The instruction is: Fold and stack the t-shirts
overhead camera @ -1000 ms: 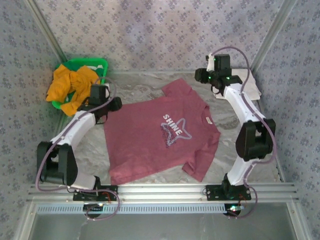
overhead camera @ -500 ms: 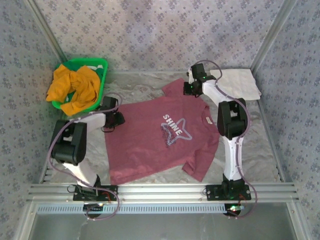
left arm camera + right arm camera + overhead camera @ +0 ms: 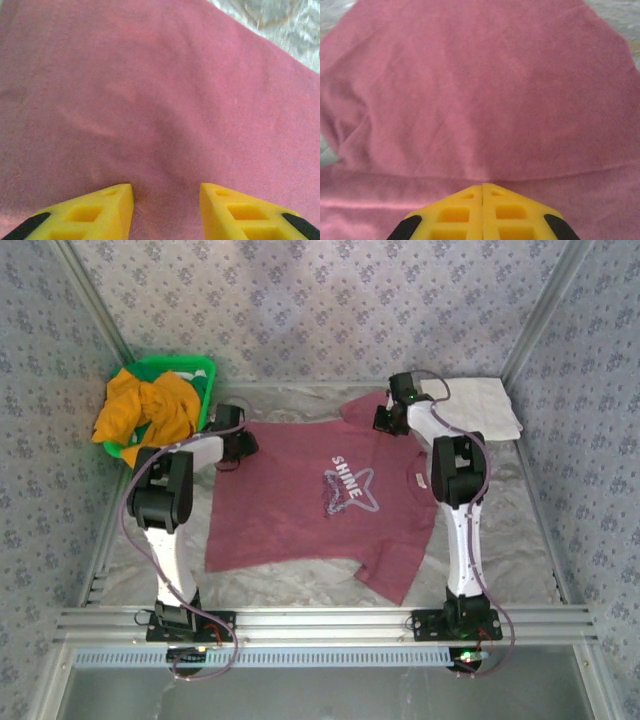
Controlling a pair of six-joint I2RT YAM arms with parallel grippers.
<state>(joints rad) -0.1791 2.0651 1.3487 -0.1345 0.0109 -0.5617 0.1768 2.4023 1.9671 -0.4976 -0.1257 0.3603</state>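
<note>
- The maroon t-shirt lay spread on the table, with the right gripper clenched on its far sleeve and the left gripper parted over its far left corner
- Risk: with only 1 corner pinched, a pull could drag the cloth askew and bunch it
- Counted: 2 t-shirts, the orange t-shirt heaped in 1 green basket; 1 white folded cloth
</note>
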